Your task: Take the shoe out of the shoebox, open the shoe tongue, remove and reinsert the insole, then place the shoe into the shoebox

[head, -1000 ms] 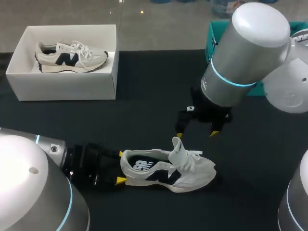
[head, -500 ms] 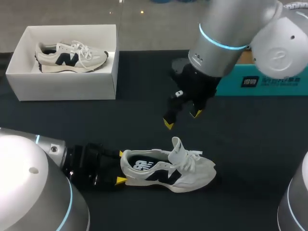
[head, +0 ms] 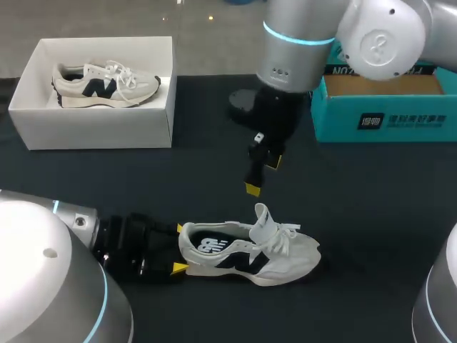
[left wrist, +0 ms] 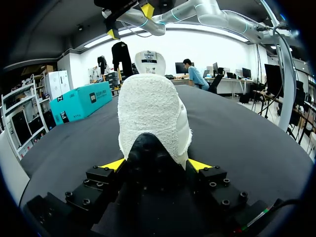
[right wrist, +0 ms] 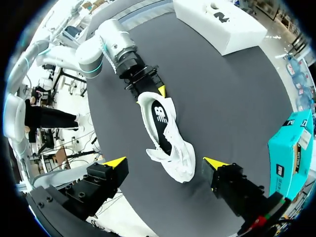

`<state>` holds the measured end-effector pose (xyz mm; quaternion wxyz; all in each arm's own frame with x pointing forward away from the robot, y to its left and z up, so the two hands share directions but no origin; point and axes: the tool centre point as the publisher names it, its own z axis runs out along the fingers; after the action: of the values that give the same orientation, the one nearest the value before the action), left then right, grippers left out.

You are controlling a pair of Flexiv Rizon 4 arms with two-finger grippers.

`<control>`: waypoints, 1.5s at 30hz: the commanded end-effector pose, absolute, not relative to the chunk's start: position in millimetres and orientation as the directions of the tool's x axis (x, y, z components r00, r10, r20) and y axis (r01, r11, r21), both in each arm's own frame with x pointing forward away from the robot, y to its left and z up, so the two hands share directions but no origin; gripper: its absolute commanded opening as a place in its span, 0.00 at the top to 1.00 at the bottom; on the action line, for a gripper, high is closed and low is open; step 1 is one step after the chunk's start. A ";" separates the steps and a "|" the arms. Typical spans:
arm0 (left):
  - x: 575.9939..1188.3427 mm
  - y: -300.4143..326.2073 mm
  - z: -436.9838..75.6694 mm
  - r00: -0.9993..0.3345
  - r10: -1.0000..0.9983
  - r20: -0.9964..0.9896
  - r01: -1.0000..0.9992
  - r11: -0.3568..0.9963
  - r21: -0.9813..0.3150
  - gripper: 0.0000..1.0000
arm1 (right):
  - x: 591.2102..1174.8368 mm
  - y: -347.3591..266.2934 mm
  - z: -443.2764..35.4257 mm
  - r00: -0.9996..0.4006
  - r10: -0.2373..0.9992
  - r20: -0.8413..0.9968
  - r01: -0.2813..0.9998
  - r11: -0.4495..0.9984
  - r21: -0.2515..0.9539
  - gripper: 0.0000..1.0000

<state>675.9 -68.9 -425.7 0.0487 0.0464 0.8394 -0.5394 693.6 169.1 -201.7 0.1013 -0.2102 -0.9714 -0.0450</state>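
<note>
The shoe lies on the desk, long axis across me, toe toward my right; my left tool is clamped on the heel from both sides; my right tool hangs over the raised tongue, fingers spread, holding nothing, so it is the one farther from the shoe; its wrist view looks down onto the insole, which the left wrist view hides behind the heel.

Right arm hides part of teal box; left wrist view shows the shoe heel-on only.
</note>
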 end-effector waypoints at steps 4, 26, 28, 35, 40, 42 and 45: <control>676.3 -68.5 -428.8 -0.991 0.026 -0.132 0.131 0.416 -0.900 1.00 | 704.0 183.1 -209.5 -0.978 0.111 0.179 0.099 0.992 -0.075 0.00; 676.3 -68.5 -428.8 -0.991 0.026 -0.132 0.131 0.416 -0.900 1.00 | 704.3 184.0 -215.5 -0.975 0.114 0.192 0.110 0.993 -0.031 0.26; 676.3 -68.5 -428.8 -0.991 0.026 -0.132 0.131 0.416 -0.900 1.00 | 707.5 190.3 -220.4 -0.969 0.140 0.205 0.135 0.990 -0.039 0.82; 676.3 -68.5 -428.8 -0.991 0.026 -0.132 0.131 0.416 -0.900 1.00 | 711.6 212.2 -233.4 -0.955 0.202 0.217 0.189 0.979 -0.076 1.00; 676.3 -68.5 -428.8 -0.991 0.026 -0.132 0.131 0.416 -0.900 1.00 | 702.8 217.9 -242.5 -0.952 0.244 0.186 0.239 0.970 -0.049 1.00; 676.3 -68.5 -428.8 -0.991 0.026 -0.132 0.131 0.416 -0.900 1.00 | 698.4 219.6 -246.5 -0.950 0.263 0.171 0.261 0.965 -0.033 1.00; 676.3 -68.5 -428.8 -0.991 0.026 -0.132 0.131 0.416 -0.900 1.00 | 694.6 225.0 -252.9 -0.948 0.274 0.164 0.275 0.961 -0.014 1.00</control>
<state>675.9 -68.9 -425.7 0.0487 0.0465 0.8393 -0.5394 701.9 225.6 -245.1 0.0889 -0.1380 -0.9864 0.0035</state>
